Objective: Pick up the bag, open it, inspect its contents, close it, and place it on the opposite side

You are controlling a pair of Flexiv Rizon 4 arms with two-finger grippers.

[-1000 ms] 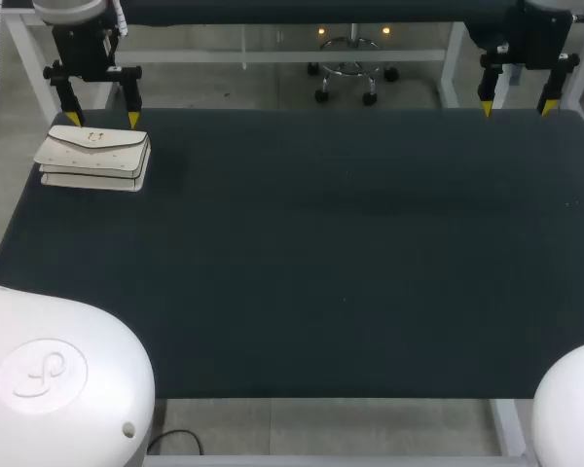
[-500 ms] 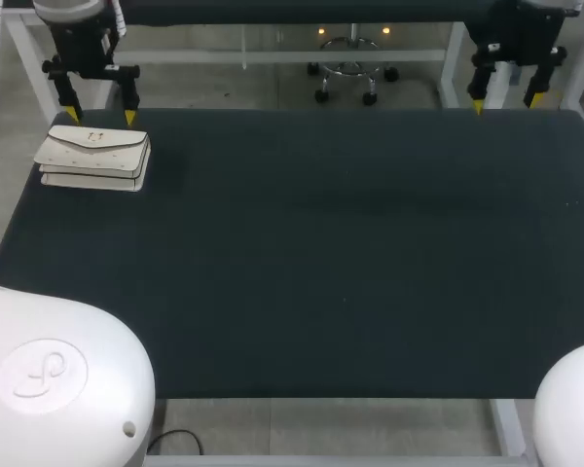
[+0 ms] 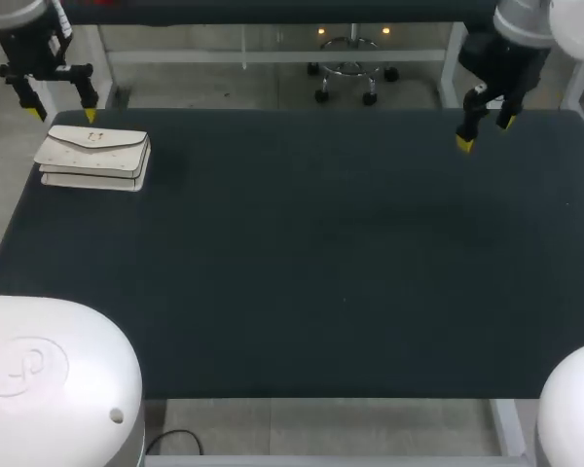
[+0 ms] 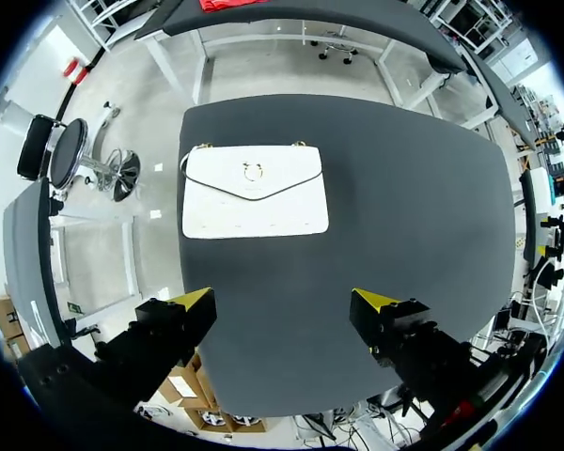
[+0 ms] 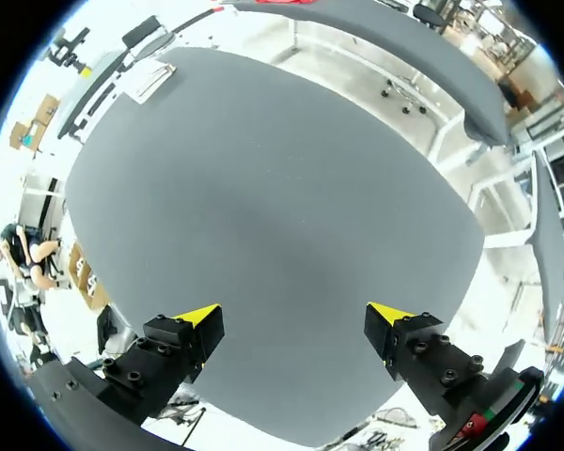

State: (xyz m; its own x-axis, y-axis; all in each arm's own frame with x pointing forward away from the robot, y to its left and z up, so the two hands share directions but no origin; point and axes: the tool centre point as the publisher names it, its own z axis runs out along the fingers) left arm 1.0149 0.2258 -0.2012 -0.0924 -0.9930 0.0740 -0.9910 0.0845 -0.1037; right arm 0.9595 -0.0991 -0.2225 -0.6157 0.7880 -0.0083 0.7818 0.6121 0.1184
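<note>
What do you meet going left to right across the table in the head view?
Bag → right gripper. The left gripper hangs just beyond the bag, over the same stretch, so it has no clear place in the order.

In the head view the left arm [image 3: 24, 39] and the right arm [image 3: 511, 49] are cut off by the upper edge, so only their lower ends show. The bag [image 3: 92, 159] lies with its flap down, its inside hidden, and its clasp [image 3: 95, 136] is just a small mark on the flap there
</note>
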